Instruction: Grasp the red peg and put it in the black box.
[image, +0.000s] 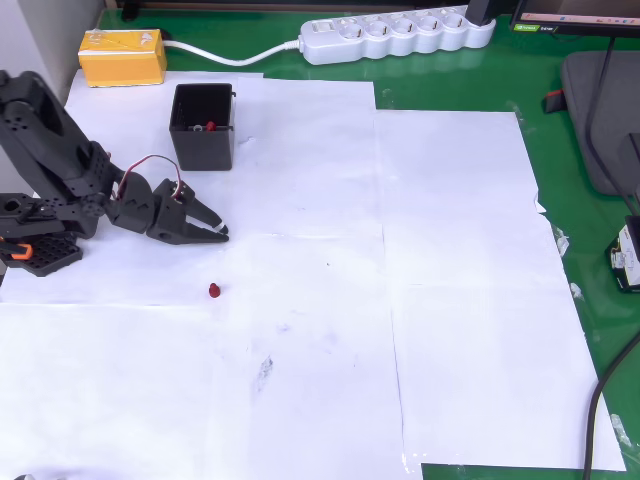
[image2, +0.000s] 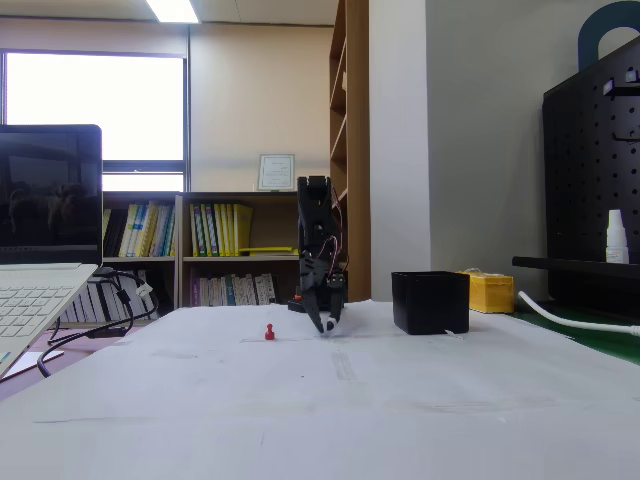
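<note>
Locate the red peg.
In the overhead view the red peg lies on the white paper, below the gripper tips and apart from them.

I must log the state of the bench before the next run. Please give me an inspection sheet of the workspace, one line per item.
Surface: white paper sheets on a green mat, some smudges.
Job's things: red peg upright on the paper, apart from the gripper; black box upright with a small red thing inside.
Clutter: yellow block beyond the box.
Gripper: shut, empty, low over the paper between box and peg.
Cables: white power strip with its cord; dark cable at the right edge in the overhead view.
Surroundings: laptop, bookshelves, pegboard.
</note>
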